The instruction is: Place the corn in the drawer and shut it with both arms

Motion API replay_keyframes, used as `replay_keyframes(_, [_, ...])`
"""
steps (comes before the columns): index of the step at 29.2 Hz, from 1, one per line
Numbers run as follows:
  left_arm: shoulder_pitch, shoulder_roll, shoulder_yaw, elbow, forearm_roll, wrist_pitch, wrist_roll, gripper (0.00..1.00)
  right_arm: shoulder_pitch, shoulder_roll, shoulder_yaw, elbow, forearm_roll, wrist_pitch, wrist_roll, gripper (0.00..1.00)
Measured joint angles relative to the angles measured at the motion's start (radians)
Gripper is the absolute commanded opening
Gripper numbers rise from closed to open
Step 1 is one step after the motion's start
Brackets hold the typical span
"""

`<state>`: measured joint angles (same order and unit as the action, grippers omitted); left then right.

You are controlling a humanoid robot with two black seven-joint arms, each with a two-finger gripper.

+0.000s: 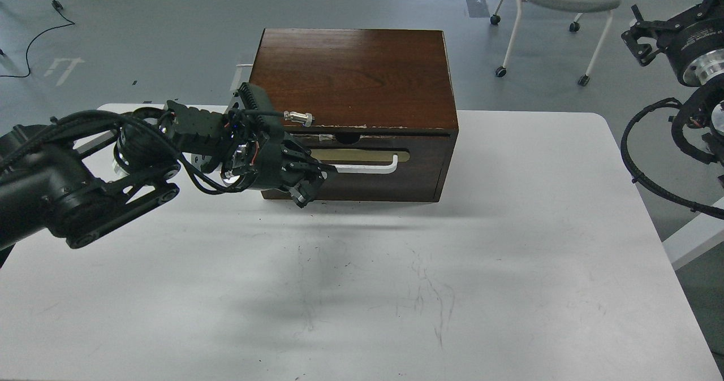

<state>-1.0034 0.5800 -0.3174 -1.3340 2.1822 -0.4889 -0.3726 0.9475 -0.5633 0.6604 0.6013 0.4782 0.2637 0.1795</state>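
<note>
Brown drawer point(367, 163) looks shut, flush in cabinet point(350, 76) at table point(509, 256) far edge. Left gripper point(314, 180) at white handle point(367, 169) left end, fingers parted. Right gripper point(642, 44) raised off right edge, state unclear. Corn not visible.

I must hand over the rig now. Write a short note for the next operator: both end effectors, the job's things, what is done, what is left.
Left end effector: at the left end of the white handle on the drawer; whether it grips cannot be told.
Right end effector: raised off to the right, away from the cabinet, holding nothing.
Drawer: looks shut or nearly shut.
Corn: not in view; it may be inside.
Left: confirm the corn is inside and the drawer fully shut.
</note>
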Motion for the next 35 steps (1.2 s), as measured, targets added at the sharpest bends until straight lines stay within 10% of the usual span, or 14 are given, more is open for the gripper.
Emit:
replay_keyframes(17, [-0.018, 0.013, -0.023, -0.073, -0.217, 0.0, -0.041, 0.02, 0.0, 0.0, -0.003, 0.0, -0.001, -0.001, 0.001, 1.0])
replay_keyframes(20, [-0.018, 0.057, -0.085, -0.074, -0.45, 0.0, -0.042, 0.2, -0.001, 0.0, -0.007, 0.001, -0.004, 0.0, 0.002, 1.0])
replay_keyframes(23, [-0.014, 0.099, -0.166, -0.058, -0.71, 0.0, -0.043, 0.84, -0.001, 0.001, -0.008, 0.003, -0.006, 0.0, 0.002, 1.0])
replay_keyframes(35, [0.017, 0.174, -0.226, 0.407, -1.941, 0.001, -0.021, 0.95, -0.006, 0.005, 0.002, -0.002, -0.006, -0.006, 0.002, 1.0])
